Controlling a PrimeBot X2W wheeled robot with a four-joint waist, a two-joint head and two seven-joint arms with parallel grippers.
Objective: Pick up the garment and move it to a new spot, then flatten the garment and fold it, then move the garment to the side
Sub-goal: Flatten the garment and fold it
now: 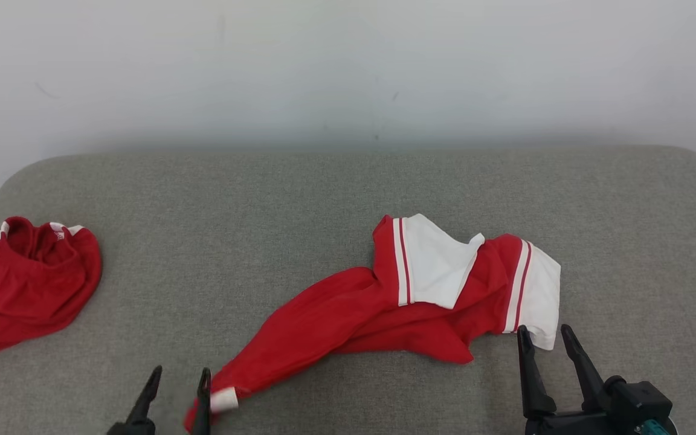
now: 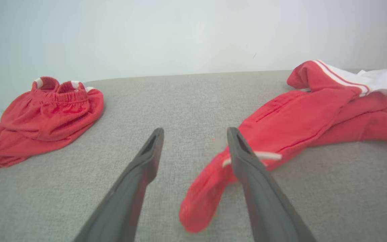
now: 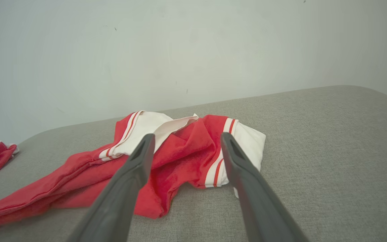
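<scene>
The red and white garment [image 1: 384,302] lies on the grey padded surface [image 1: 324,193], somewhat right of the middle. It is bunched and twisted: the white panels overlap the red cloth at the far end, and one long red part trails toward the robot's left.

The left gripper [image 1: 180,371] has its fingers spread and holds nothing. The white-tagged end of that long part [image 1: 224,400] lies behind and below its inner finger. The right gripper [image 1: 544,331] is also spread wide and empty, its tips just short of the white hem at the garment's near right corner.

A second red garment [image 1: 28,278] sits in a heap at the far left edge, well apart from the first.

Judging by this, the garment has been set down loose. It is not flat and no fold is made. Flattening, folding and moving it to the side all appear to remain.
</scene>
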